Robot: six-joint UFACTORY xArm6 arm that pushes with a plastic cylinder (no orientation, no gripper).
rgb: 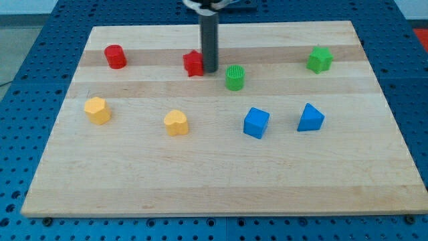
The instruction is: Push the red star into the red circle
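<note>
The red star [193,63] lies on the wooden board [221,181] near the view's top, left of centre. The red circle [115,56], a short red cylinder, stands further to the view's left at about the same height. My tip [210,70] is right against the red star's right side, touching or nearly touching it. The rod rises straight up out of the view's top. The star and the circle are well apart.
A green cylinder [235,77] stands just right of my tip. A green star-like block [319,59] is at the top right. A blue cube [256,123], a blue triangular block [309,118], a yellow hexagon [97,110] and a yellow heart [176,123] lie lower.
</note>
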